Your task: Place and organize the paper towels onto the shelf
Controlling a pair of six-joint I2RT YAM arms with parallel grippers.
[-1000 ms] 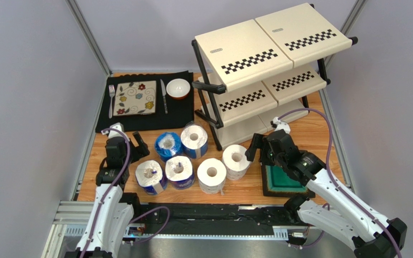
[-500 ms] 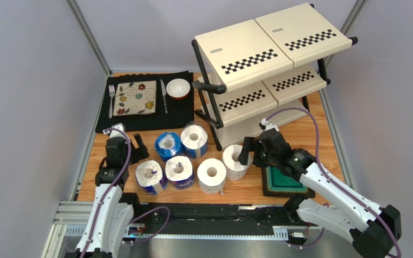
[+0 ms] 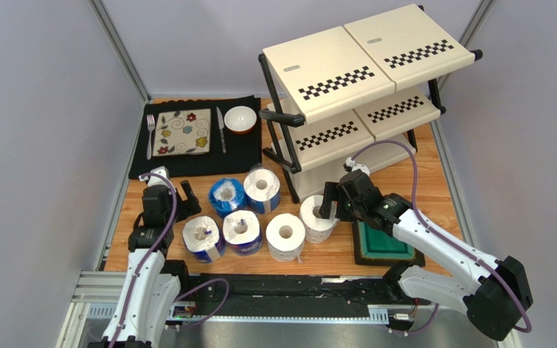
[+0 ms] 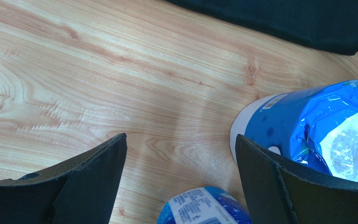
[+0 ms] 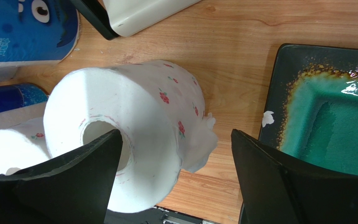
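Observation:
Six paper towel rolls stand on end on the wooden table. Four are blue-wrapped and two are plain white. The three-tier cream shelf stands behind them with no rolls on it. My right gripper is open, tilted over the rightmost white roll. One finger is over the roll's core hole and the other is outside the roll near the tray. My left gripper is open and empty, just left of the blue rolls.
A green square tray lies right of the white roll, beside my right finger in the wrist view. The shelf's lowest panel is just beyond the roll. A black mat with a plate, cutlery and a bowl lies at the far left.
My right gripper has moved slightly left and down over the rightmost white roll. The left arm has not moved.

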